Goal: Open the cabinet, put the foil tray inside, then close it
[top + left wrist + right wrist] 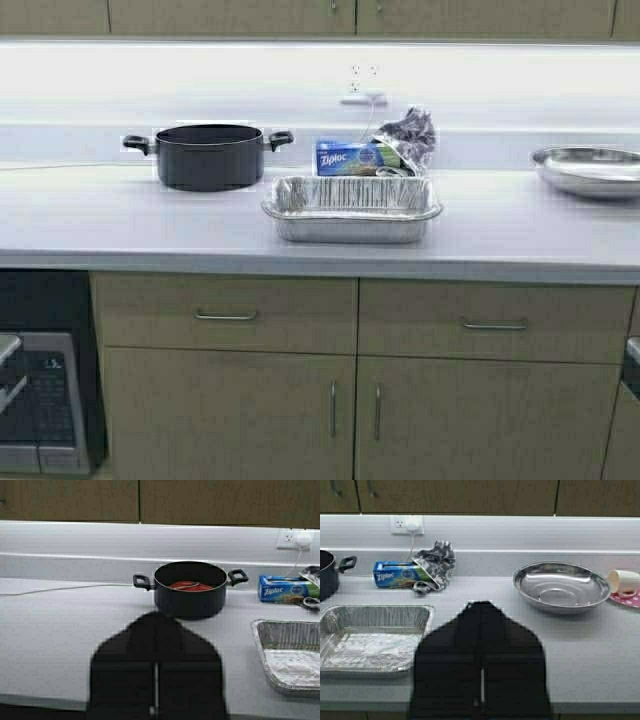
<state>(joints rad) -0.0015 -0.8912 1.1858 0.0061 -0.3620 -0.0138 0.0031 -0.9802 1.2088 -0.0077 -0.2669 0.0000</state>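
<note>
The foil tray (352,208) is empty and sits at the middle of the grey countertop (120,225). It also shows in the left wrist view (292,655) and the right wrist view (367,637). The cabinet (230,15) hangs above the counter with both tan doors closed; only its bottom edge and handles show. My left gripper (159,617) is shut and empty, held before the counter's front edge, facing the black pot (190,590). My right gripper (481,606) is shut and empty, before the counter between the tray and the steel bowl (561,585). Neither gripper shows in the high view.
The black pot (208,155) stands left of the tray with something red inside. A Ziploc box (352,157) and a crumpled cloth (408,130) lie behind the tray. The steel bowl (590,168) is at the right; a cup (622,580) lies beyond it. Base cabinets (230,400) stand below.
</note>
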